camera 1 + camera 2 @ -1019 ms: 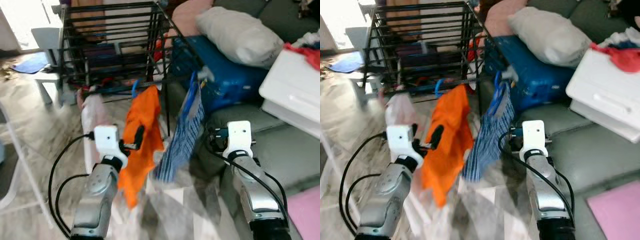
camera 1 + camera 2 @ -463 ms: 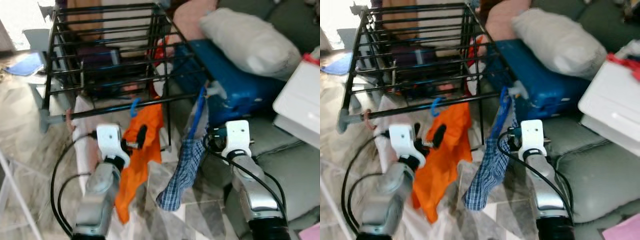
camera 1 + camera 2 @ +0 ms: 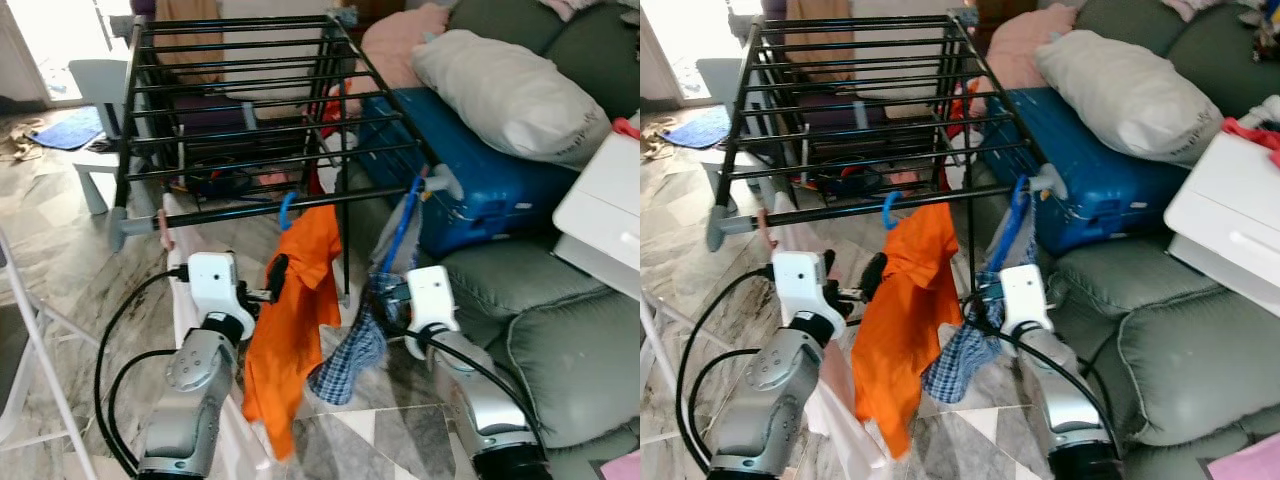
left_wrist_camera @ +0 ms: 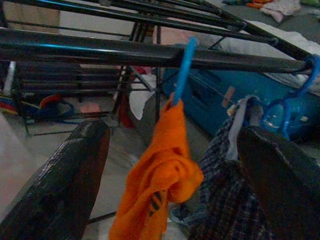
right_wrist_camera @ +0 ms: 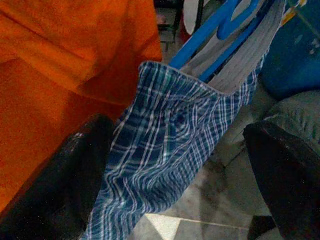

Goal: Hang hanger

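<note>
Drying rack [image 3: 240, 110] ahead, centre. Three hangers w/ garments on its front rail: pale garment left, shirt [image 3: 295, 310] middle, checked shorts [image 3: 350, 360] right. Suitcase [image 3: 480, 180] right of rack, pillow [image 3: 510, 90] on it. Sofa [image 3: 560, 330] right.

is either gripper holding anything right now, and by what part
Nothing is held. The left gripper is open before the orange garment; the right gripper is open around the plaid garment, not clamped.

We can see the right gripper's [image 3: 980, 296] tips either side of the plaid cloth [image 3: 958, 352]. The rack [image 3: 240, 100] blocks the clutter beneath it, and the white box [image 3: 605, 210] runs off the edge.
</note>
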Motion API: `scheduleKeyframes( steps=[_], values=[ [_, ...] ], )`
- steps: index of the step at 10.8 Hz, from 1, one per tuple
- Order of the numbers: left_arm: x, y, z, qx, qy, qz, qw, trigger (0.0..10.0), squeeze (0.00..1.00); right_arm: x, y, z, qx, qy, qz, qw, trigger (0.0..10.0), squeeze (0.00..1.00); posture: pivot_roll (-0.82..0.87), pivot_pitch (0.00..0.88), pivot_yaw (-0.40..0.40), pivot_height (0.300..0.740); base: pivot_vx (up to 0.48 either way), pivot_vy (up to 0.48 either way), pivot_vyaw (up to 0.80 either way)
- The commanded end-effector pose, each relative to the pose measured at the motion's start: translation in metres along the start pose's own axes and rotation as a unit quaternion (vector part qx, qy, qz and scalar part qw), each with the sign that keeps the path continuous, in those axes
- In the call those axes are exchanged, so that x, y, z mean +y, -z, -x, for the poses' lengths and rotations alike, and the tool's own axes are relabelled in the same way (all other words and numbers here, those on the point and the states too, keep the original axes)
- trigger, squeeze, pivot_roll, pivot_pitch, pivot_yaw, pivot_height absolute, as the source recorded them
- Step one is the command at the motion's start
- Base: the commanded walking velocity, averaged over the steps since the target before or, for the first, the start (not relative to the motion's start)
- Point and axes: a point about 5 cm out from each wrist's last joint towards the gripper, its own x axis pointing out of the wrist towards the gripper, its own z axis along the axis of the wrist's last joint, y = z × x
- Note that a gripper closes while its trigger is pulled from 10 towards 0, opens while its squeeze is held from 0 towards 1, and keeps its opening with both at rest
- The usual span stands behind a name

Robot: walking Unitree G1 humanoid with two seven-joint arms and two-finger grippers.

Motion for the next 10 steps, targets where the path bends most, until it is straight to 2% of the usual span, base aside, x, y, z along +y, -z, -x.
scheduleKeyframes(
  steps=[1, 5, 7, 9, 10],
  values=[
    [-0.002, 0.002, -0.001, 0.009, 0.006, -0.004, 1.000, 10.0, 0.00, 0.009, -0.004, -0.005, 0.004, -0.028, -0.004, 1.000, 10.0, 0.00, -0.18, 0.008, -0.023, 0.740, 0.000, 0.000, 0.00],
    [-0.007, 0.004, -0.002, 0.013, 0.014, -0.006, 1.000, 10.0, 0.00, 0.011, -0.008, -0.023, 0.030, -0.032, -0.030, 0.999, 10.0, 0.00, -0.17, 0.001, -0.033, 0.740, 0.000, 0.000, 0.00],
    [-0.007, 0.005, -0.001, 0.016, 0.015, -0.004, 1.000, 10.0, 0.00, -0.009, -0.001, -0.023, 0.053, 0.006, -0.026, 0.998, 10.0, 0.00, -0.18, 0.008, -0.035, 0.740, 0.000, 0.000, 0.00],
    [-0.010, 0.007, -0.003, 0.022, 0.029, -0.005, 0.999, 10.0, 0.00, -0.034, -0.002, -0.022, 0.048, 0.062, -0.012, 0.997, 10.0, 0.00, -0.18, 0.016, -0.026, 0.740, 0.000, 0.000, 0.00],
    [-0.012, 0.006, -0.003, 0.022, 0.037, -0.006, 0.999, 10.0, 0.00, -0.039, -0.003, -0.021, 0.045, 0.071, -0.004, 0.996, 10.0, 0.00, -0.18, 0.000, -0.022, 0.740, 0.000, 0.000, 0.00]
  ],
)
